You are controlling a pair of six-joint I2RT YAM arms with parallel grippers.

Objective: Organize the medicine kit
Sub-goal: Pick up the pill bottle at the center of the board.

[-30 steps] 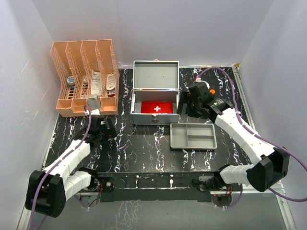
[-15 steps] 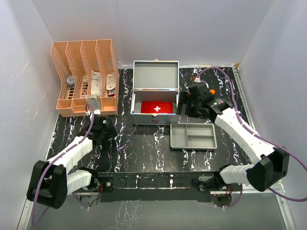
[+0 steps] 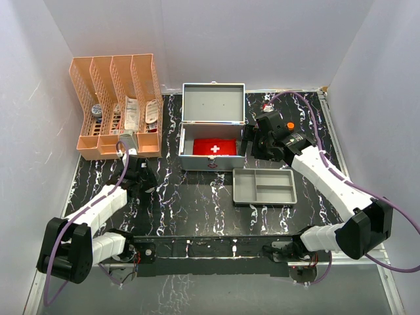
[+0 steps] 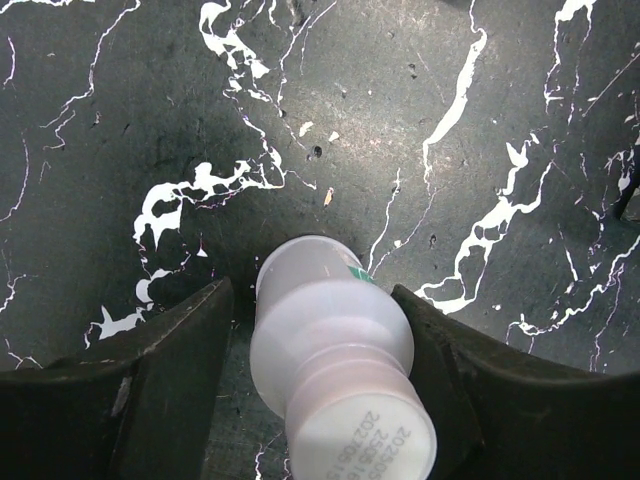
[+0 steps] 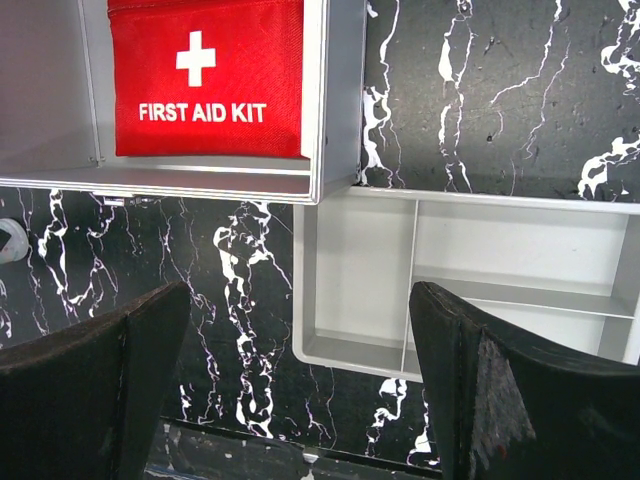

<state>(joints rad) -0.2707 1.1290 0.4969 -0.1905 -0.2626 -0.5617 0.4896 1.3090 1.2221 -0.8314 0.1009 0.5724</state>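
The silver-grey medicine kit stands open at the back centre, lid up. A red first-aid pouch lies inside it and also shows in the right wrist view. My left gripper points down at the table near the orange rack. Its fingers straddle a small white plastic bottle. The right finger touches the bottle and a narrow gap shows at the left finger. My right gripper is open and empty, hovering beside the kit's right wall, above the table.
A shallow grey divided tray lies in front of and to the right of the kit, and its bare floor shows in the right wrist view. An orange slotted rack with medicine packets stands at the back left. White walls enclose the table.
My left gripper has stayed nearly in place, its fingers closing around the bottle. My right gripper has edged a little toward the kit.
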